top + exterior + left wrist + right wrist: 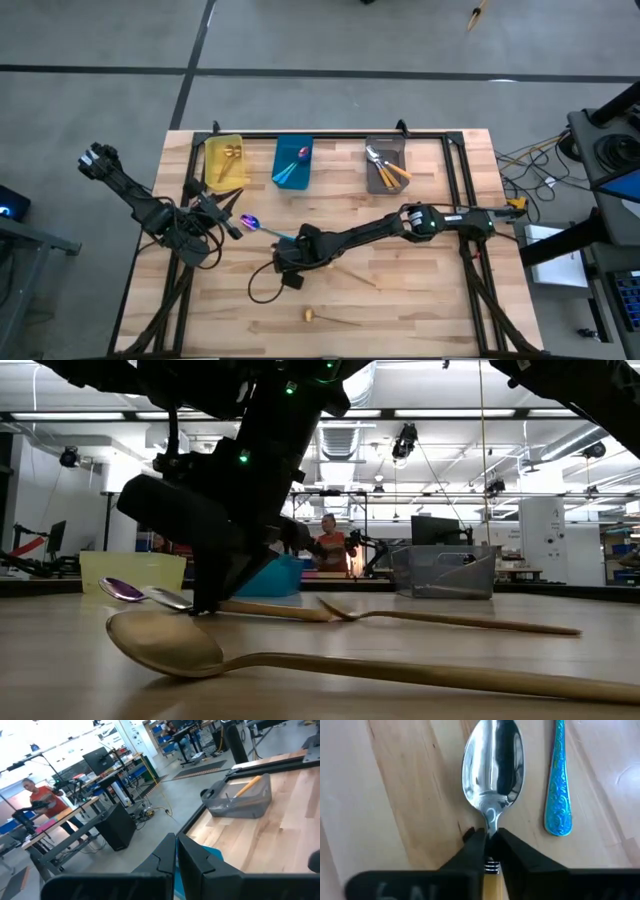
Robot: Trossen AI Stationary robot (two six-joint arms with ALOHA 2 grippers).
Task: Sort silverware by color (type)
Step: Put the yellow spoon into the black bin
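The right end effector (491, 851) is low on the wooden surface (420, 290), and its fingers pinch the neck of a silver spoon (494, 772) with an orange handle. A teal handle (558, 785) lies just beside that spoon. The left end effector (176, 865) is squeezed tight with nothing in it, near the purple spoon (250, 222). I see no writing I can read.
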